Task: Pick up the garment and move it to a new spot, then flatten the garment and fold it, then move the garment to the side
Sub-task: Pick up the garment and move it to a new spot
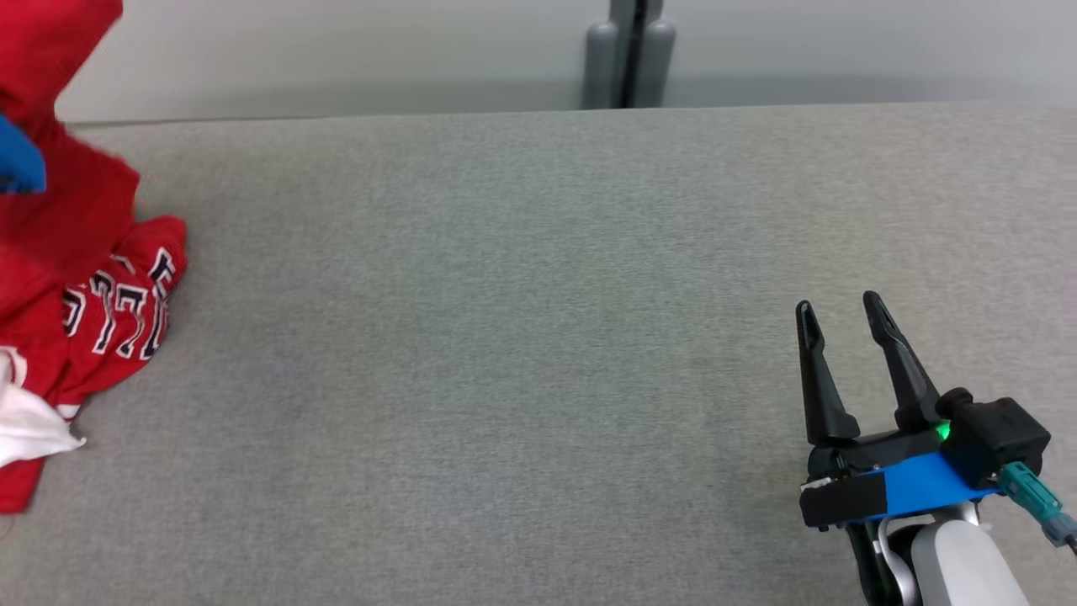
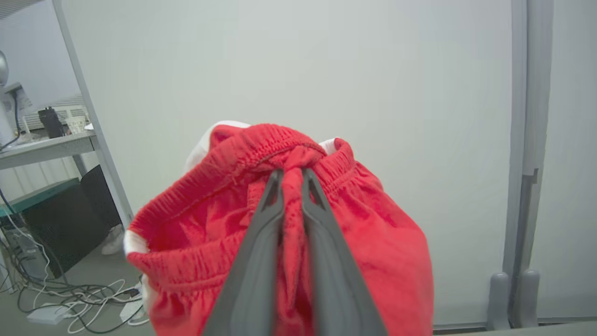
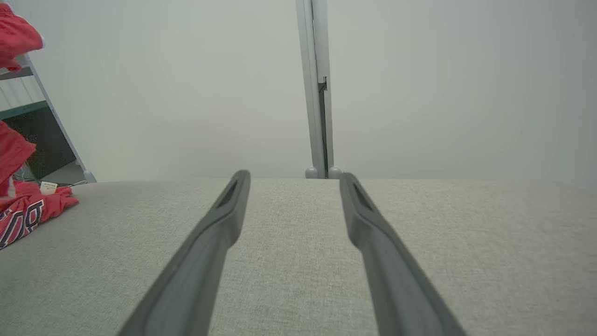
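Note:
The garment [image 1: 92, 278] is red with white trim and black-and-white lettering. It hangs at the far left of the head view, its upper part lifted off the grey table [image 1: 538, 337] and its lower part still bunched on the surface. In the left wrist view my left gripper [image 2: 292, 175] is shut on a fold of the garment's [image 2: 224, 224] elastic waistband, held up in the air. My right gripper [image 1: 837, 307] stands open low over the table at the lower right, nothing between its fingers [image 3: 224, 219]. The right wrist view shows the garment [image 3: 23, 214] at its far left edge.
A pale wall with a grey vertical post [image 1: 629, 55] runs behind the table's far edge. Off the table's left side stand a shelf unit [image 2: 56, 144] and loose cables [image 2: 70, 298] on the floor.

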Controlling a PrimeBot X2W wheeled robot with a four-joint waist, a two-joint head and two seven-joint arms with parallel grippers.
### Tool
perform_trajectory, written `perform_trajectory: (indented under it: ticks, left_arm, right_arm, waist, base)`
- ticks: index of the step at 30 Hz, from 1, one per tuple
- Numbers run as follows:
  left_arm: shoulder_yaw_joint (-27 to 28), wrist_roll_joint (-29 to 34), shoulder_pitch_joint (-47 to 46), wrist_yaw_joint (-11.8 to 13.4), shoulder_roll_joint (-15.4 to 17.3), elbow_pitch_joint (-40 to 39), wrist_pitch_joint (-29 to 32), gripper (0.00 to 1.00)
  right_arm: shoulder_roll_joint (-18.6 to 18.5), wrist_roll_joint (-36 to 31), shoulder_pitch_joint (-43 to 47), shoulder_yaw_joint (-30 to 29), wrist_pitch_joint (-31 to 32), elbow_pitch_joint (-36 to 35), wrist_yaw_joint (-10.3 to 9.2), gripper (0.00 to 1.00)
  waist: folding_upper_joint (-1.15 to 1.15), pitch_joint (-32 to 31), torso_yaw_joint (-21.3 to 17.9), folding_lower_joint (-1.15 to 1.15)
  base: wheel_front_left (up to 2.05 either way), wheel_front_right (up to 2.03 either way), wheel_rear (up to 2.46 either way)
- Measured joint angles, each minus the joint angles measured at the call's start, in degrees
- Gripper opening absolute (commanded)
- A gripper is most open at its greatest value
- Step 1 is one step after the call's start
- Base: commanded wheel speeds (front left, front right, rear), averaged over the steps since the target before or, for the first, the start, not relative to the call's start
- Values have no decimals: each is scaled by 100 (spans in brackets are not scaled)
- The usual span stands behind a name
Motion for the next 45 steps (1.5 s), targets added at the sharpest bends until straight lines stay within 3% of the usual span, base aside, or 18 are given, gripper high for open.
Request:
perform_trajectory:
  ticks: [10,17,27,43,44,45]
  left_arm:
    - [-408,145,-27,108,-218,-2279,460,0]
    - [-808,54,-27,93,-634,-2993,787,0]
    - [-1606,43,459,-1,-1190,-2535,768,0]
    - [-2535,-65,2082,-75,-1831,-747,-47,0]
    - [-2584,-45,2114,-76,-1867,-679,-113,44]
    - [-2603,-36,2128,-75,-1905,-637,-191,100]
  right_arm:
    - [-1,310,24,167,-18,68,0,100]
    - [-1,493,10,339,-23,36,0,100]
    - [-2,719,-29,498,-23,-5,0,100]
    - [0,647,-1,497,-23,22,0,100]
    - [-1,644,-1,491,-23,29,0,100]
    - [0,637,1,494,-23,42,0,100]
  waist:
    - [0,-176,-814,0]
    - [0,-142,-1465,1]
    - [0,-6,-2056,1]
    - [0,-11,-1744,2]
    - [0,-21,-1719,2]
    - [0,-36,-1696,2]
  base:
    - [0,0,0]
    - [0,0,0]
    - [0,0,0]
    - [0,0,0]
    - [0,0,0]
    - [0,0,0]
